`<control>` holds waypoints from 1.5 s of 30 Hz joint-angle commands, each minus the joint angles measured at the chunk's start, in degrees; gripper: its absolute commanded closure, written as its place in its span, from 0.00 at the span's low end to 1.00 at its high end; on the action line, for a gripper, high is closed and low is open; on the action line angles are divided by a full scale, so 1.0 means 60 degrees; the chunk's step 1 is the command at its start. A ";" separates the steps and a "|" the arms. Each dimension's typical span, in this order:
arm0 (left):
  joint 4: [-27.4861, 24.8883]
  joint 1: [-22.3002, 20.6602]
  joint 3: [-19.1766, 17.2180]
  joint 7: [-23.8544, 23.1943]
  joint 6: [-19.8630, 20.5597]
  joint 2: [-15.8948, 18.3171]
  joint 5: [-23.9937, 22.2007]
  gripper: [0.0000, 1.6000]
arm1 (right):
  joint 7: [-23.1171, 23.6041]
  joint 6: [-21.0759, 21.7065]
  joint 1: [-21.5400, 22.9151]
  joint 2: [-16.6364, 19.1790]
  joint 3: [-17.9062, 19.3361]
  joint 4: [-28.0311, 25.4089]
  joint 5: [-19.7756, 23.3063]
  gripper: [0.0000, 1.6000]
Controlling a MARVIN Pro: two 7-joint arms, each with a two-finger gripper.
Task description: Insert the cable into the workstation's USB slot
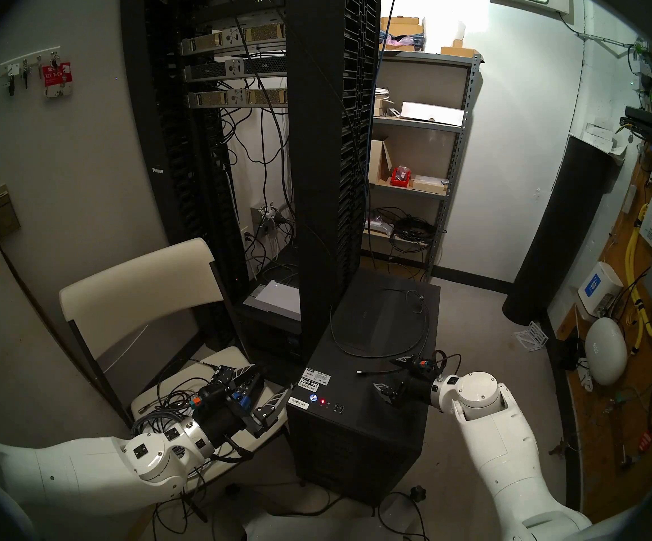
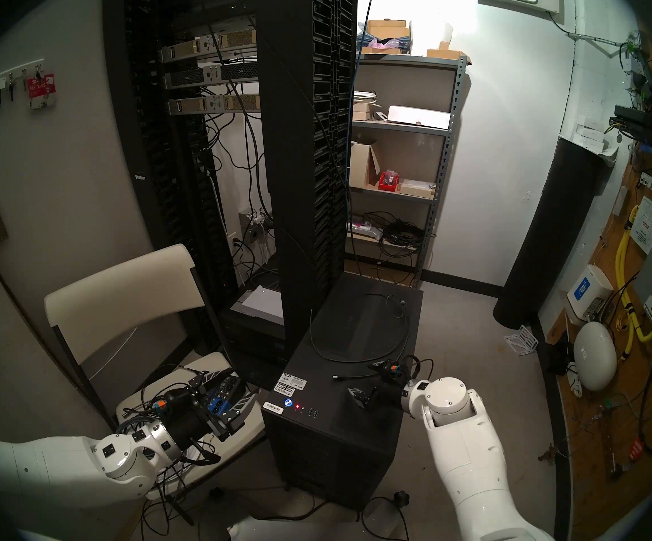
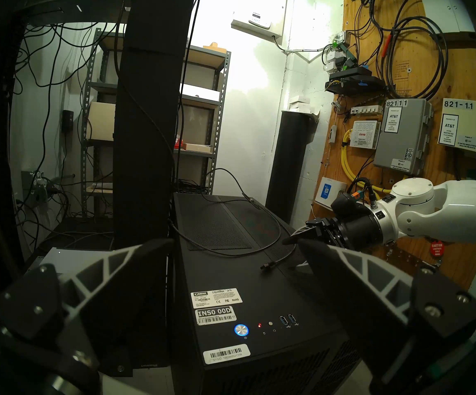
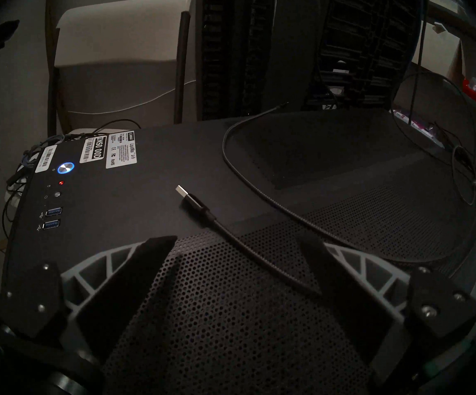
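the cable [image 4: 232, 240] is seen lying loose on top of the workstation [image 1: 359, 419], its cord looped over the mesh panel and its usb plug [image 4: 192, 202] resting flat on the solid part of the lid, metal tip aimed roughly toward the two blue usb slots [image 4: 52, 218] near the front edge, well apart from them. the right gripper [image 4: 239, 243] is held wide, nothing between its fingers, and is poised low over the lid just behind the plug, with the cord passing between the fingers in the right wrist view. the left gripper [image 3: 234, 246] is also spread wide and empty, kept beside the workstation's front corner above the chair [image 1: 141, 290]. no grasp is yet made, so most of the risk is judged to lie ahead. the plug is small and flat on a hard surface, so it may be pushed away or flipped if the fingers are closed on it off-centre. if the braided cord is pinched instead of the plug body, the tip would be left free to droop and miss the slot. the slots face upward, so the plug must be turned tip-down; a tilted or reversed tip would likely jam against the slot rim. the power button [image 4: 65, 167] sits near the slots and could be pressed by a stray finger.
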 commanded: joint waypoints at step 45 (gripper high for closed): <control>-0.0064 -0.0065 -0.0030 0.0028 -0.0047 -0.0012 0.0013 0.00 | 0.0749 -0.0817 0.1809 -0.0095 -0.1017 0.1675 -0.0973 0.35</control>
